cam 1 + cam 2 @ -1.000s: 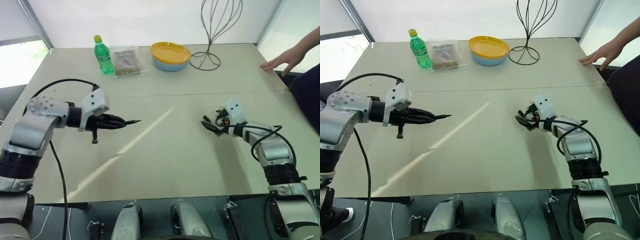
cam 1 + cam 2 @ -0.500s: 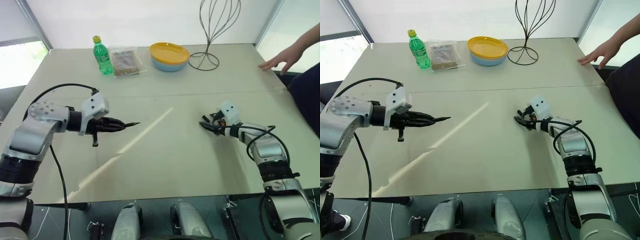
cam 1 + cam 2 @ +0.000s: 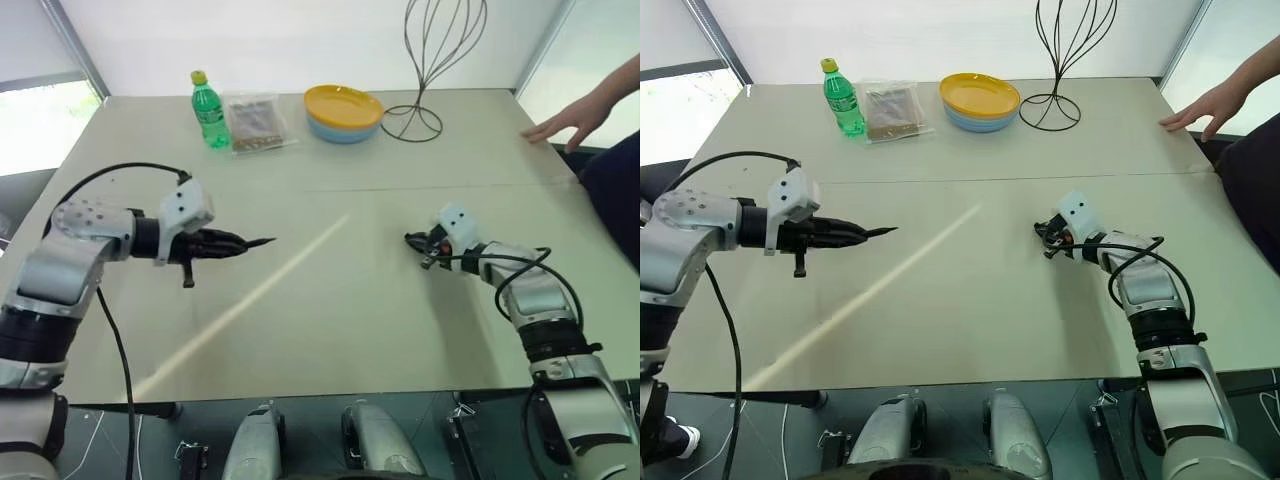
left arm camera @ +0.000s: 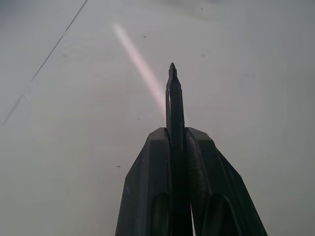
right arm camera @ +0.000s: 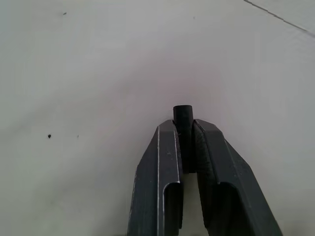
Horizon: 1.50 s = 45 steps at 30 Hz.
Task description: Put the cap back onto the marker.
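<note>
My left gripper [image 3: 232,242] is shut on the marker [image 4: 173,98], a thin black stick whose pointed tip [image 3: 270,240] juts out toward the table's middle, held above the surface. My right gripper [image 3: 415,243] sits low on the right side of the table, shut on the cap [image 5: 184,117], a short black cylinder poking out between the fingertips. The two grippers face each other across a wide gap.
At the far side of the beige table [image 3: 330,310] stand a green bottle [image 3: 209,110], a clear packet [image 3: 254,122], a yellow plate on a blue bowl [image 3: 343,111] and a wire stand [image 3: 430,70]. A person's hand [image 3: 565,120] rests on the far right edge.
My right gripper has closed from open onto the cap, staying about where it was. The left gripper has kept still with the marker.
</note>
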Each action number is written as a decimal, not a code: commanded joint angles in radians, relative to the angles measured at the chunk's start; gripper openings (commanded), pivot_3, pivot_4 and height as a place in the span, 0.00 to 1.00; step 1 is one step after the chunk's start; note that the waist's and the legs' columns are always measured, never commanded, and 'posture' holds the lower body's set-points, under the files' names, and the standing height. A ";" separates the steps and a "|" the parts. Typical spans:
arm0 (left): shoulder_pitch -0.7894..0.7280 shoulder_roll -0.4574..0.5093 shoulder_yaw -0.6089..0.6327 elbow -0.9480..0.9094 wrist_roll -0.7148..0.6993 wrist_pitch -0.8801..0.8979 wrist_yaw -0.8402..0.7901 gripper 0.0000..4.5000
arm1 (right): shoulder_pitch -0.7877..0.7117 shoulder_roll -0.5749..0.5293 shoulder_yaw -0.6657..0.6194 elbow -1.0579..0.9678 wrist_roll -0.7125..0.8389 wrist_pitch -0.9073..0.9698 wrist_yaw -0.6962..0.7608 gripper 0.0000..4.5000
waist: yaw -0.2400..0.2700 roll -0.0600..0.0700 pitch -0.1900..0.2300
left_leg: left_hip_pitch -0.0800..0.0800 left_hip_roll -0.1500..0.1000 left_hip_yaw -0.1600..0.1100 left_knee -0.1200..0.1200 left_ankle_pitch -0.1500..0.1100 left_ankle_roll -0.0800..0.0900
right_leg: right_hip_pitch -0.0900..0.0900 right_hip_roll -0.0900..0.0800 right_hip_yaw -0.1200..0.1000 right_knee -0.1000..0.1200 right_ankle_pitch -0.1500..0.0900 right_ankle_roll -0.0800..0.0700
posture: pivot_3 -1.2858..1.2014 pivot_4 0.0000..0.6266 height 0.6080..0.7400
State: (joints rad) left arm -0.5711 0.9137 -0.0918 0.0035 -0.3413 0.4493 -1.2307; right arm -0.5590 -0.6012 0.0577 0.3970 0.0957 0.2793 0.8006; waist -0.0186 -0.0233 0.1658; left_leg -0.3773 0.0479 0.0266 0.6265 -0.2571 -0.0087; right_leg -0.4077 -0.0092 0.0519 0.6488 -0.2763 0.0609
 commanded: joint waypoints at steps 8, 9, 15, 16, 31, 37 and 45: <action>-0.210 -0.118 -0.078 0.157 0.092 -0.168 -0.085 0.00 | -0.210 -0.040 0.074 -0.184 0.092 -0.025 0.366 0.00 | 0.000 0.000 0.000 | 0.000 0.001 -0.001 0.000 -0.001 0.001 | 0.000 0.001 -0.001 0.001 0.000 0.001 | 0.52 0.24 1.00; -0.220 -0.128 -0.083 0.168 0.097 -0.176 -0.088 0.00 | -0.217 -0.034 0.079 -0.193 0.096 -0.020 0.376 0.00 | 0.001 0.000 0.000 | 0.000 0.001 -0.001 0.000 -0.001 0.002 | 0.000 0.001 -0.001 0.001 0.000 0.001 | 0.52 0.24 1.00; -0.255 -0.185 -0.087 0.202 0.119 -0.202 -0.088 0.00 | -0.238 0.003 0.100 -0.229 0.105 -0.005 0.399 0.00 | 0.002 0.001 0.000 | -0.006 0.000 -0.001 0.003 -0.001 0.002 | -0.004 0.000 -0.001 0.001 0.000 0.001 | 0.52 0.24 1.00; -0.255 -0.193 -0.087 0.202 0.121 -0.203 -0.088 0.00 | -0.240 0.009 0.102 -0.232 0.106 -0.001 0.397 0.00 | 0.001 0.001 0.000 | -0.006 0.000 -0.001 0.003 -0.001 0.002 | -0.004 0.000 -0.001 0.001 0.000 0.001 | 0.52 0.24 1.00; -0.253 -0.297 -0.108 0.215 0.147 -0.220 -0.059 0.00 | -0.216 0.037 0.108 -0.309 0.122 0.047 0.388 0.00 | 0.002 0.001 0.000 | -0.006 0.000 -0.002 0.004 -0.001 0.002 | -0.004 0.000 -0.002 0.002 0.000 0.001 | 0.52 0.24 1.00; -0.259 -0.304 -0.111 0.215 0.152 -0.223 -0.065 0.00 | -0.203 0.039 0.112 -0.325 0.127 0.060 0.379 0.00 | 0.002 0.001 0.000 | -0.006 0.000 -0.002 0.004 -0.001 0.002 | -0.004 0.000 -0.002 0.002 0.000 0.001 | 0.52 0.24 1.00; -0.264 -0.287 -0.093 0.199 0.145 -0.204 -0.072 0.00 | -0.198 0.041 0.113 -0.318 0.125 0.061 0.374 0.00 | 0.002 0.001 0.000 | -0.006 0.000 -0.002 0.004 -0.001 0.002 | -0.004 0.000 -0.002 0.002 0.000 0.001 | 0.52 0.24 1.00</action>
State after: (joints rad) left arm -0.8024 0.6145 -0.2139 0.2293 -0.1868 0.2493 -1.3033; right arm -0.7508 -0.5674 0.1810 0.1123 0.2026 0.3432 1.1797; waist -0.0170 -0.0226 0.1658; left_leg -0.3831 0.0480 0.0244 0.6306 -0.2585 -0.0062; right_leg -0.4112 -0.0088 0.0500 0.6512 -0.2759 0.0618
